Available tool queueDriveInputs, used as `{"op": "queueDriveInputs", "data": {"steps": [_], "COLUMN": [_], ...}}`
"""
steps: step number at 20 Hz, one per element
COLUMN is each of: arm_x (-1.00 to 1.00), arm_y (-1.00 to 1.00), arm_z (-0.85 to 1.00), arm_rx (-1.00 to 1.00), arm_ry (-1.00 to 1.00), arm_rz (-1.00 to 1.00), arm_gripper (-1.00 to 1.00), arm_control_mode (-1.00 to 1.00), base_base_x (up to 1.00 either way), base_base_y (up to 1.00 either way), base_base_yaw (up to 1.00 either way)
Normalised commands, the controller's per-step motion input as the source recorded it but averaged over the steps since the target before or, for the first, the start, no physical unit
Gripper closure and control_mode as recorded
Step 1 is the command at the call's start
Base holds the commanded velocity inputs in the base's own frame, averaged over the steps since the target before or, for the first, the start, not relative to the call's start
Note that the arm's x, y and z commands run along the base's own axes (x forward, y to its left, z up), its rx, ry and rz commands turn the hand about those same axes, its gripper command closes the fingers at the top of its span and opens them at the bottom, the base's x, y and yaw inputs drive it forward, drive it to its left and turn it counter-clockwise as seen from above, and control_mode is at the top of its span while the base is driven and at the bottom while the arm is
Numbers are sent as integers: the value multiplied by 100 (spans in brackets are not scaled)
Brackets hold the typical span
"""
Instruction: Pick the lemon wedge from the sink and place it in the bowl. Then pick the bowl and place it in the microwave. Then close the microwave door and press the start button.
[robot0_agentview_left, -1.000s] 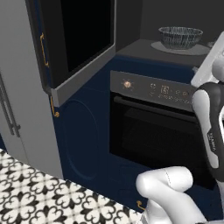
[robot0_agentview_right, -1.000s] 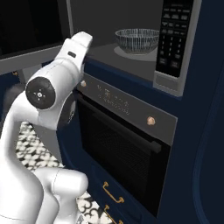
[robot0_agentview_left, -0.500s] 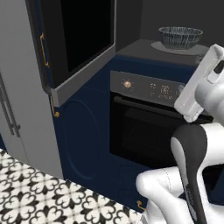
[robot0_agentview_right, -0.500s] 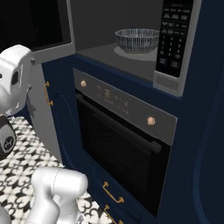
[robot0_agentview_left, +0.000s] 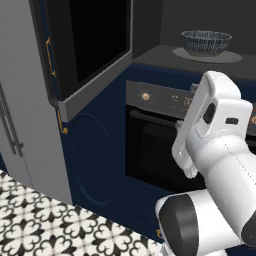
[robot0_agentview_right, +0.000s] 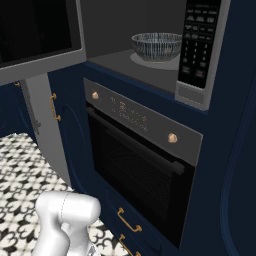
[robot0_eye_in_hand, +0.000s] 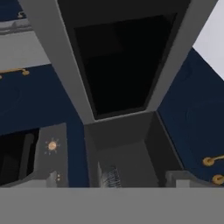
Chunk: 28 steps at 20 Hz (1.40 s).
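The grey ribbed bowl (robot0_agentview_left: 206, 42) (robot0_agentview_right: 157, 46) stands on the pale turntable inside the microwave (robot0_agentview_right: 197, 60), whose keypad is on the right. The microwave door (robot0_agentview_left: 95, 45) (robot0_agentview_right: 40, 30) (robot0_eye_in_hand: 118, 61) hangs wide open to the left, dark glass in a grey frame. My gripper (robot0_eye_in_hand: 111, 180) is open, its tips set far apart with nothing between them, and it looks along the open door's inner face toward the cavity. A ribbed sliver of the bowl (robot0_eye_in_hand: 111, 176) shows low in the hand view. The lemon wedge and the sink are out of view.
A black oven (robot0_agentview_left: 150, 145) (robot0_agentview_right: 140, 165) with brass knobs and a bar handle sits below the microwave. Dark blue cabinet fronts (robot0_agentview_left: 95, 160) with brass handles surround it, and a grey fridge panel (robot0_agentview_left: 20, 100) stands at the left. The floor (robot0_agentview_right: 20, 160) is patterned tile.
My arm has swung left, away from the front of the microwave and out of the right base view, and now rises large at the lower right of the left base view. The bowl and door have not moved.
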Motion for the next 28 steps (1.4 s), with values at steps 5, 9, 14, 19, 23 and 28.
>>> {"op": "queueDriveInputs", "data": {"steps": [5,9,14,19,23,28], "arm_x": [-39,16,43,52,79,79], "arm_y": [96,97,95,57,75,58], "arm_z": [-14,-42,-55,-58,-41,-15], "arm_rx": [-5,-5,-6,0,0,0], "arm_ry": [-3,-7,-14,-6,0,0], "arm_rz": [-10,-10,-10,-2,0,-2], "arm_gripper": [-100,-100,-100,-100,-100,-100], "arm_control_mode": [-100,-100,-100,-100,-100,-100], "base_base_x": [0,0,0,0,0,0], "base_base_y": [0,0,0,0,0,0], "base_base_yaw": [0,0,0,0,0,0]}}
